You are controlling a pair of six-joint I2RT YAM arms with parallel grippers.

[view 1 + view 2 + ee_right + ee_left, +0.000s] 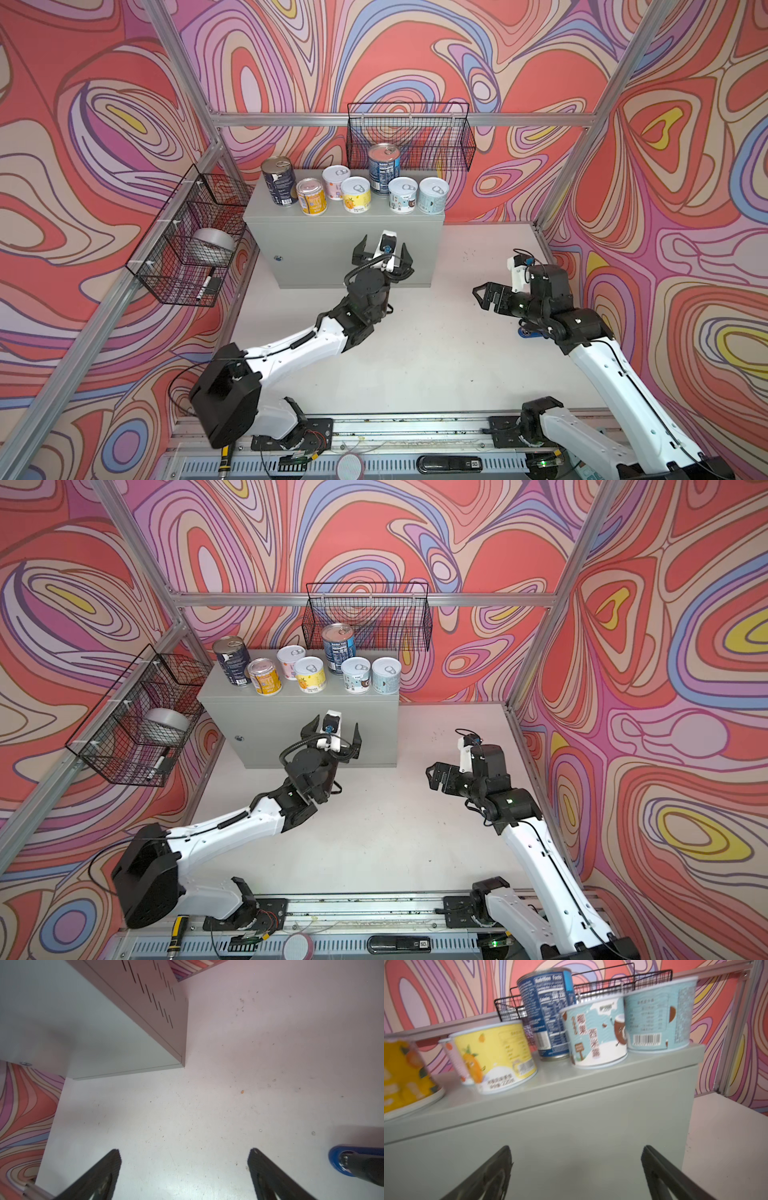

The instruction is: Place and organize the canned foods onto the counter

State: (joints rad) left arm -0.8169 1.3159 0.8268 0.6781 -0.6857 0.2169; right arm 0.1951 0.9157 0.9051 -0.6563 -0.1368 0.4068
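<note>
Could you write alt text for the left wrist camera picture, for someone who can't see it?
Short pull-tab cans with yellow and pale-blue labels and a tall dark blue can stand upright on a plain grey metal cabinet. The left tool is open and empty before the cabinet's front.

The cabinet (pixel 316 245) is painted metal, matt grey and smooth. The cans (pixel 356 194) have shiny metal lids and printed paper labels — the tall blue one (pixel 548 1012) slightly glossy. The baskets (pixel 432 137) are thin black wire. The tabletop (pixel 207 1115) is matt white, scuffed and speckled with grit.
</note>
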